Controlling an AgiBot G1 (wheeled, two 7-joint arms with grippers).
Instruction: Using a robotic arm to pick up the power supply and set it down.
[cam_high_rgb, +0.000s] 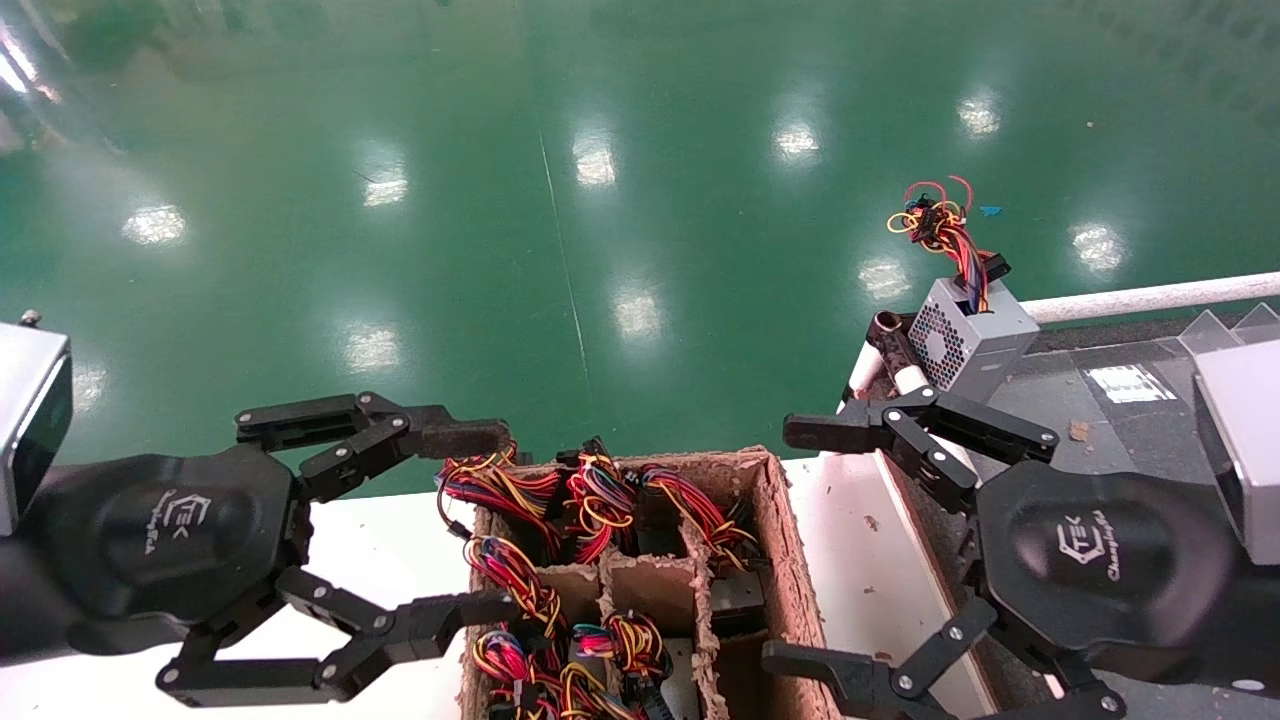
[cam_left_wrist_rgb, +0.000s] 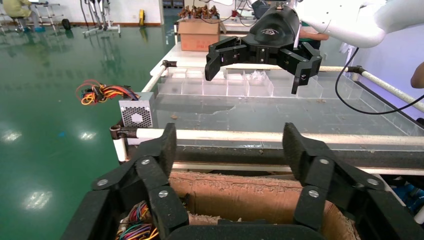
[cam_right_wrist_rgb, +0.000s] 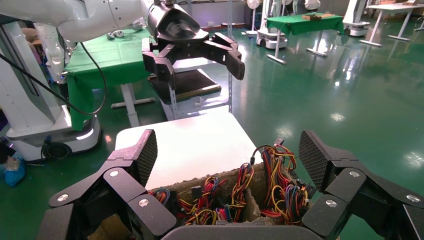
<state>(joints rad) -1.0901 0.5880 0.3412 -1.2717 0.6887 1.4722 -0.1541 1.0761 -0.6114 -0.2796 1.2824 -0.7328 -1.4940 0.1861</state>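
Grey metal power supply (cam_high_rgb: 975, 338) sits at the far corner of the dark desk (cam_high_rgb: 1120, 420) on our right, wires (cam_high_rgb: 942, 228) sticking up, nothing touching it. Our right claw (cam_high_rgb: 800, 545) hangs released between it and the cardboard box (cam_high_rgb: 775, 560), and the left claw (cam_high_rgb: 490, 520) is spread wide too, over the box's other side. The box is packed with more wired units (cam_high_rgb: 600, 500).

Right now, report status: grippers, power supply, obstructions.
Left gripper open beside cardboard crate, empty. Right gripper open, empty. Power supply on conveyor corner, untouched. Nothing blocking.
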